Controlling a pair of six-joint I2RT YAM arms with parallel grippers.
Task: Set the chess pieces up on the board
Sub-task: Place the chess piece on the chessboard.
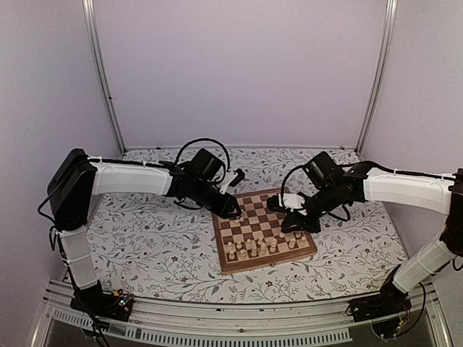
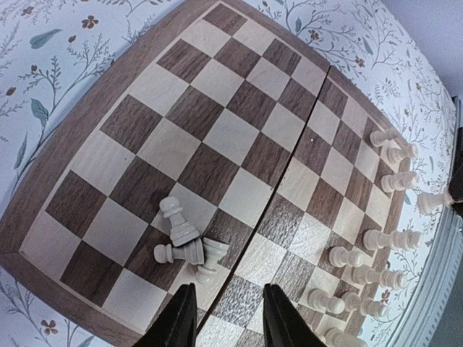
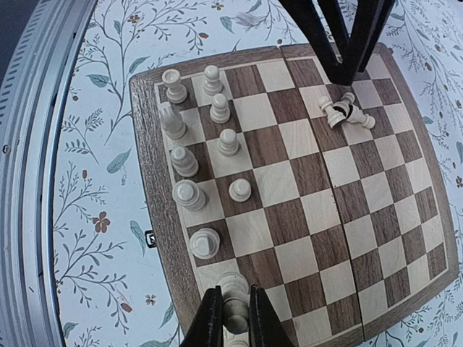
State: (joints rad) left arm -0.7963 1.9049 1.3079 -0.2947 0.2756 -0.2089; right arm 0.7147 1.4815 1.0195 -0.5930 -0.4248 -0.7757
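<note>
The board [image 1: 273,204] lies mid-table, with several pale cream chess pieces [image 1: 253,248] standing along its near edge. In the right wrist view these pieces [image 3: 182,160] stand in two columns at the board's [image 3: 362,217] left side. My right gripper [image 3: 236,322] is shut on one cream piece [image 3: 235,293] at the end of the edge row, over a light square. My left gripper [image 2: 228,322] is open and empty, just above the board [image 2: 217,137]. Three fallen pieces [image 2: 184,238] lie in a heap beside its left finger [image 2: 177,318]. The heap also shows in the right wrist view [image 3: 346,112].
The floral tabletop [image 1: 145,238] surrounds the board. A metal rail [image 1: 239,318] runs along the table's near edge. No cream piece lies off the board on the cloth. My left gripper's fingers [image 3: 325,36] stand over the board's far side.
</note>
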